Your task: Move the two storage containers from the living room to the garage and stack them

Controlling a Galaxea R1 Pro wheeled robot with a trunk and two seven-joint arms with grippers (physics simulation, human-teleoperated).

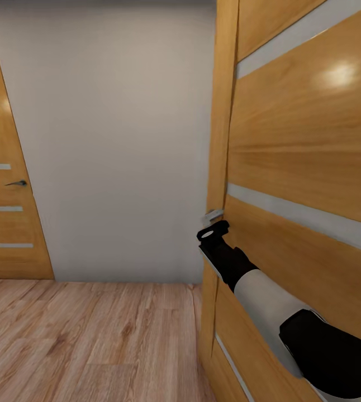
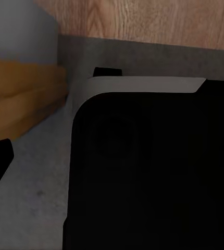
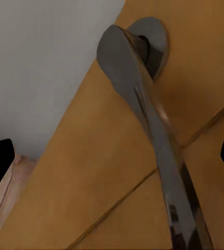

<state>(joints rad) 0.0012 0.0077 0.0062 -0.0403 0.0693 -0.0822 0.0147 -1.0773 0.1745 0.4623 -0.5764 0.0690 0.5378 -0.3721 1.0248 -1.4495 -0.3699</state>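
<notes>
In a narrow hallway with a wood-plank floor point(image 1: 80, 335), the right gripper point(image 1: 213, 231) is held at the lever handle point(image 3: 143, 120) of the near orange-wood door point(image 1: 303, 167); its jaws are spread wide, the handle between them ungripped. The state of the left gripper's jaws cannot be told. Two doors are counted, the far door point(image 1: 4, 184) being shut. The storage containers are not in sight here; they are judged stiff and light, best taken by their low walls.
</notes>
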